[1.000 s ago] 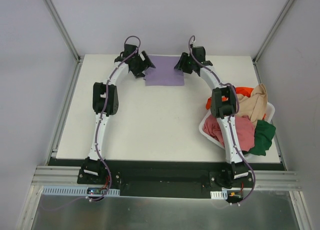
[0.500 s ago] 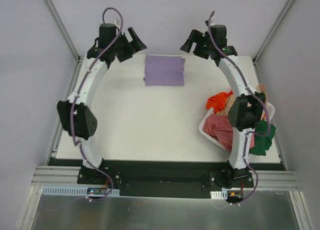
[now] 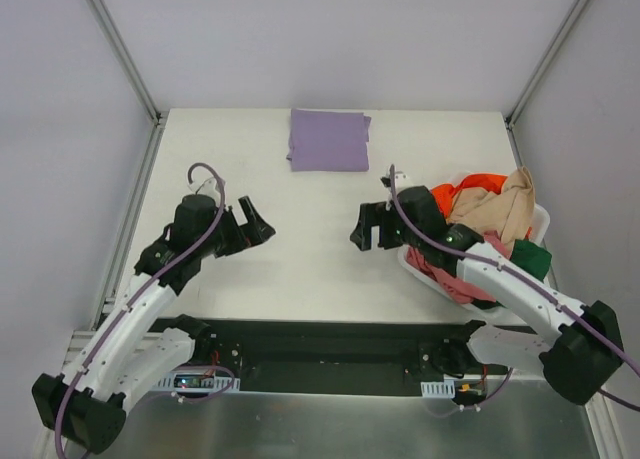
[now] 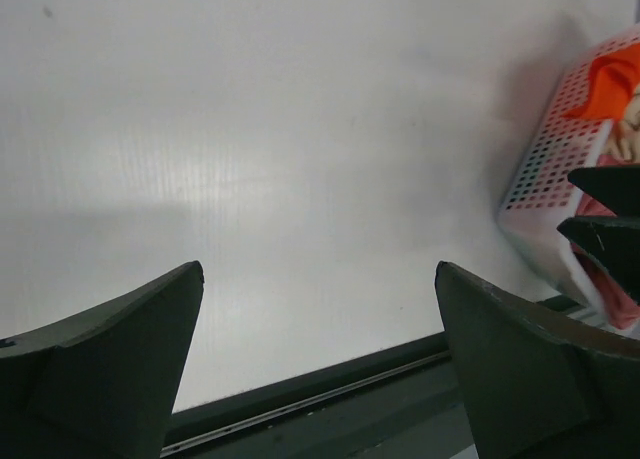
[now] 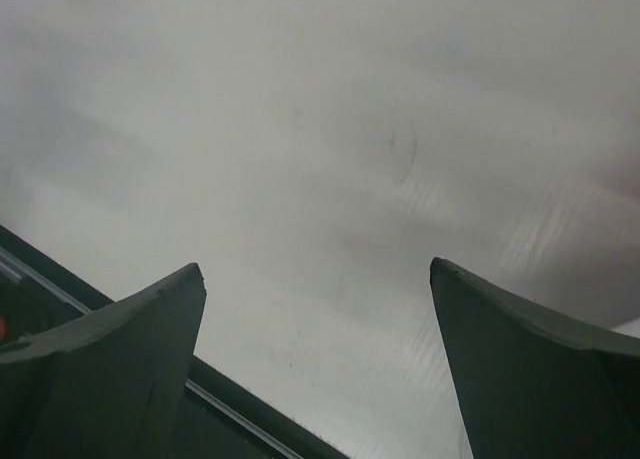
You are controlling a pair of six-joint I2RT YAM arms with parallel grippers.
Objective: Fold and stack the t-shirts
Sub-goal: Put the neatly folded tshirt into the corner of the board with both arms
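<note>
**Folded lavender shirt lies at the far edge, both grippers open over bare table**

No writing can be read in any view; the small coloured parts at the left arm base (image 3: 190,381) are too small to make out.

The lavender t-shirt (image 3: 329,140) lies folded into a neat, flat rectangle at the far edge of the table (image 3: 300,269), near the middle. A slight extra layer of cloth shows along its right side. It is well apart from both arms.

The other t-shirts are heaped in the white basket (image 3: 409,260) at the table's right side. The orange-red shirt (image 3: 470,189) is at the back and the beige shirt (image 3: 503,211) is draped over the top. The dusty pink shirt (image 3: 441,266) sits at the near side and the dark green shirt (image 3: 531,258) hangs over the right rim. All four are crumpled, and the right arm hides part of the pile.

The left gripper (image 3: 250,231) hovers over the table's left half with its fingers wide apart, holding nothing. The right gripper (image 3: 362,231) sits just beside the basket, its fingers likewise spread and empty.

The left wrist view shows the basket's perforated wall (image 4: 545,174) with orange-red cloth (image 4: 610,74) above it. The frame cuts the basket off, and dark pointed shapes (image 4: 605,214) partly cover it. The right wrist view shows only blurred table surface between the fingers.
</note>
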